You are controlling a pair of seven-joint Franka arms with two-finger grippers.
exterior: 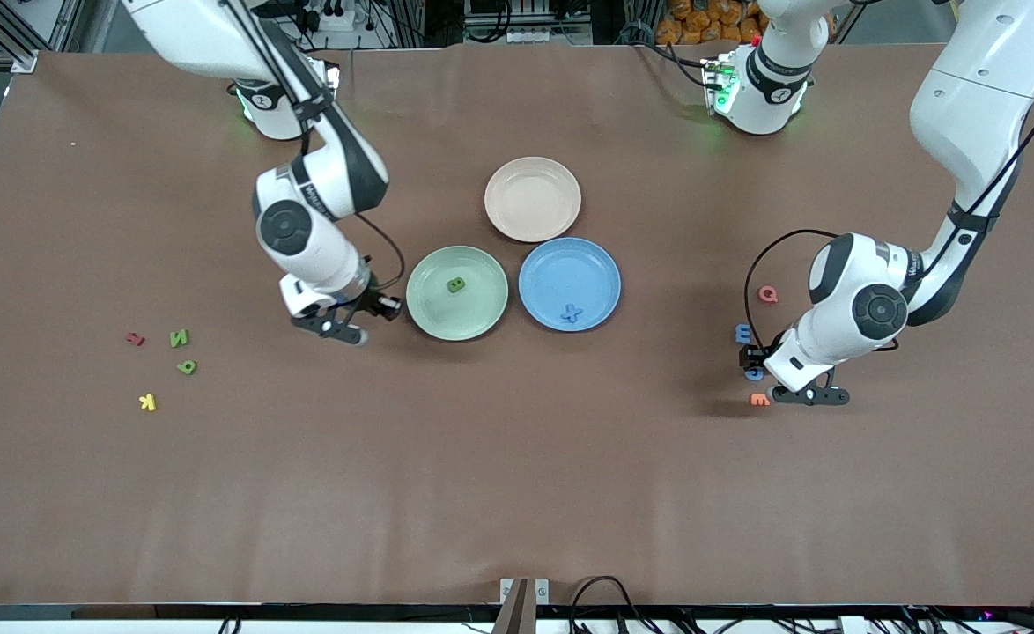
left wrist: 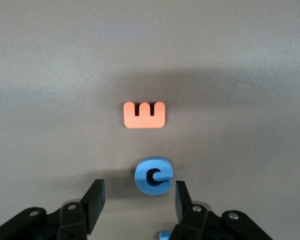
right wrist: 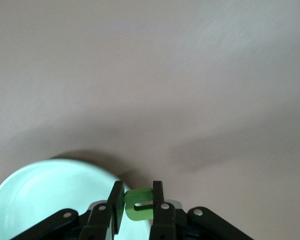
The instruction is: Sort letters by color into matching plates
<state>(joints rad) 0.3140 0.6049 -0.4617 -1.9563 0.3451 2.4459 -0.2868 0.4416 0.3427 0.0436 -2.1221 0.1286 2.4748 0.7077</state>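
Front view: right gripper point(exterior: 360, 322) beside green plate point(exterior: 457, 292); left wrist view: left gripper point(left wrist: 138, 204) spread around blue letter point(left wrist: 153, 176), risking nudging it askew; right wrist view: pinched green letter point(right wrist: 139, 204) may drop short of the rim.

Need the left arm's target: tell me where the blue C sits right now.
The blue C lies on the table between the open fingers of the left gripper, at the left arm's end, beside the orange E.
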